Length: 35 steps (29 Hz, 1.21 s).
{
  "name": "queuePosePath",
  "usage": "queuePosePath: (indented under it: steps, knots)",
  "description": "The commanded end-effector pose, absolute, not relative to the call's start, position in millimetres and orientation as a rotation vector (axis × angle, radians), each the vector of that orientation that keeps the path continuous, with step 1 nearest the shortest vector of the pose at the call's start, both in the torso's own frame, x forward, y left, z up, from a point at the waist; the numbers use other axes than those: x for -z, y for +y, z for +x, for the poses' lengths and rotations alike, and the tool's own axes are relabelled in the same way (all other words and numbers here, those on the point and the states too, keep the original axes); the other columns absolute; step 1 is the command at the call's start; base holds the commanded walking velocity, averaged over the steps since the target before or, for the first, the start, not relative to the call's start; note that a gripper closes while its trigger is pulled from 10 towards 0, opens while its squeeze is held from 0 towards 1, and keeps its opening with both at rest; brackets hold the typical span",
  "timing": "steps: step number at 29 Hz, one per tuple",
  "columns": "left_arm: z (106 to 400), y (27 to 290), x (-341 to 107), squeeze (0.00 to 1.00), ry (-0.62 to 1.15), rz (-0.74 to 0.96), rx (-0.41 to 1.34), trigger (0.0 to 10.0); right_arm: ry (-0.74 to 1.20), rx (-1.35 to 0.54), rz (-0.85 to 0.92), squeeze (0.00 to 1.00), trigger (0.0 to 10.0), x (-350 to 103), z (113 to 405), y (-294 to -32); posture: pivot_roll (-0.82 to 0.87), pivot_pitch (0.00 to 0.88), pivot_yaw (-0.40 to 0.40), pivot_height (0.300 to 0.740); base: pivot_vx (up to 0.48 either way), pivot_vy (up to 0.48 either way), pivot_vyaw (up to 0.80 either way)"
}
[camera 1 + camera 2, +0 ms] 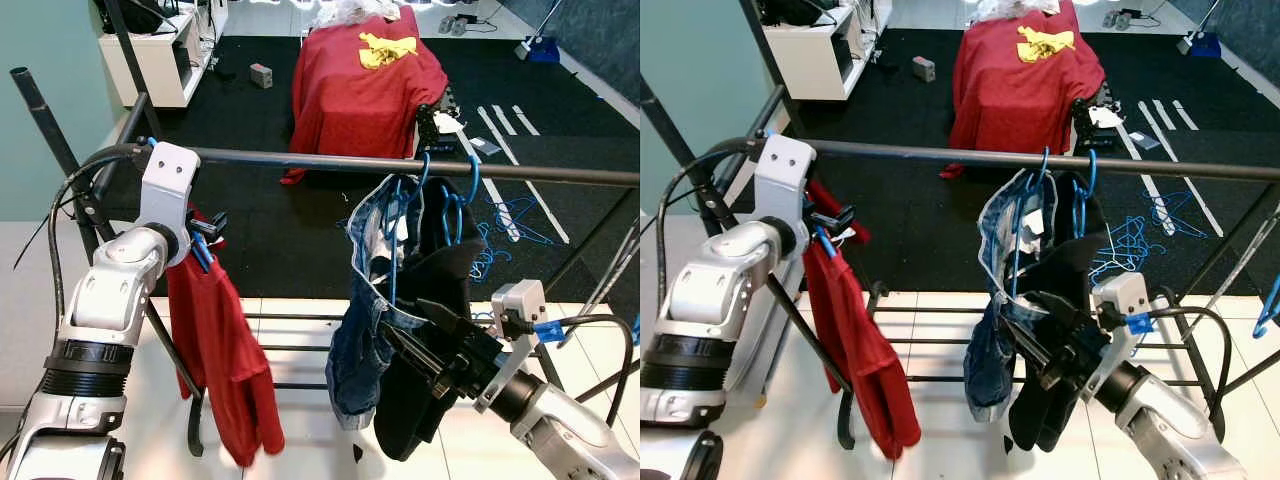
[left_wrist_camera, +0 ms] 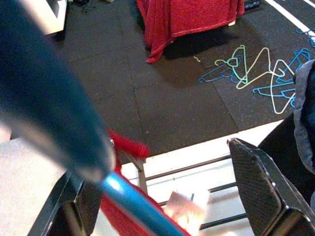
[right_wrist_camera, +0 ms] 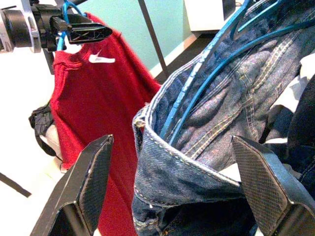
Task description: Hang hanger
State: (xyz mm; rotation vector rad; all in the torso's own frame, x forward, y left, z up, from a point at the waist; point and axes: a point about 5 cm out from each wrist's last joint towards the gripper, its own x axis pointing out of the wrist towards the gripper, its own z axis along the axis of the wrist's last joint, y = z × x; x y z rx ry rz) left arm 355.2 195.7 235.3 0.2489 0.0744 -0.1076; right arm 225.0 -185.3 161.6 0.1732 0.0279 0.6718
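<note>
A blue hanger (image 1: 201, 250) carrying a red shirt (image 1: 222, 350) sits at the left end of the dark rail (image 1: 300, 160). A bit of its blue hook (image 1: 150, 141) shows at the rail. My left gripper (image 1: 205, 234) is right at the hanger's neck. In the left wrist view its fingers (image 2: 261, 187) stand wide apart, with the hanger (image 2: 133, 201) running close to one of them. My right gripper (image 1: 420, 335) is open below the rail. Its fingers (image 3: 266, 187) lie either side of denim jeans (image 3: 197, 142) hanging on blue hangers.
A black garment (image 1: 445, 290) hangs beside the jeans. Several loose hangers (image 1: 510, 225) lie on the dark mat beyond the rack. Farther back stand a red-draped table (image 1: 365, 80) and a white cabinet (image 1: 160, 55). Rack legs (image 1: 600, 290) slant down at both ends.
</note>
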Motion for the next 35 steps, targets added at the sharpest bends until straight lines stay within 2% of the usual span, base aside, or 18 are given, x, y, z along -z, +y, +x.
queuePosePath:
  steps: [1, 8, 9, 11, 18, 19, 21, 23, 27, 35]
  knots:
    - [354.6, 202.9, -237.5, 0.0, 0.076, 0.236, 0.087, 10.0, 0.035, -0.663, 0.173, 0.0, 10.0, -158.5, 223.6, -185.4, -0.07, 0.16, 0.029, 0.74, 0.0, 0.0, 0.0]
    - [355.2, 218.6, -237.0, 0.0, 0.12, 0.214, 0.015, 10.0, 0.036, -0.663, 0.173, 0.0, 10.0, -158.3, 223.8, -185.6, -0.07, 0.161, 0.029, 0.74, 0.0, 0.0, 0.0]
    - [355.1, 233.3, -237.5, 0.0, 0.148, 0.199, -0.036, 10.0, 0.037, -0.663, 0.173, 0.0, 10.0, -158.0, 224.0, -185.4, -0.07, 0.161, 0.029, 0.74, 0.0, 0.0, 0.0]
    - [354.9, 236.9, -237.7, 0.0, 0.153, 0.194, -0.044, 10.0, 0.037, -0.663, 0.173, 0.0, 10.0, -157.9, 224.1, -185.4, -0.07, 0.161, 0.029, 0.74, 0.0, 0.0, 0.0]
    - [351.4, 242.2, -245.0, 0.0, 0.183, 0.172, 0.024, 10.0, 0.039, -0.662, 0.173, 0.0, 10.0, -157.7, 223.7, -185.2, -0.07, 0.163, 0.029, 0.74, 0.0, 0.0, 0.0]
    - [346.8, 247.6, -238.1, 0.0, 0.25, 0.252, 0.06, 10.0, 0.04, -0.661, 0.172, 0.0, 10.0, -157.5, 223.6, -185.7, -0.07, 0.164, 0.029, 0.74, 0.0, 0.0, 0.0]
    - [343.2, 251.9, -229.1, 0.0, 0.31, 0.296, 0.082, 10.0, 0.041, -0.66, 0.172, 0.0, 10.0, -157.3, 223.7, -186.0, -0.06, 0.163, 0.03, 0.74, 0.0, 0.0, 0.0]
    - [338.5, 246.3, -209.2, 0.0, 0.381, 0.298, 0.147, 10.0, 0.041, -0.663, 0.173, 0.0, 10.0, -157.0, 224.4, -184.7, -0.06, 0.164, 0.029, 0.74, 0.0, 0.0, 0.0]
    - [337.6, 236.1, -201.8, 0.0, 0.395, 0.268, 0.184, 10.0, 0.04, -0.666, 0.173, 0.0, 10.0, -157.4, 224.8, -184.0, -0.07, 0.162, 0.027, 0.74, 0.0, 0.0, 0.0]
    - [341.9, 243.9, -198.6, 0.0, 0.399, 0.334, 0.074, 10.0, 0.039, -0.662, 0.166, 0.0, 10.0, -158.3, 224.8, -187.1, -0.07, 0.15, 0.027, 0.74, 0.0, 0.0, 0.0]
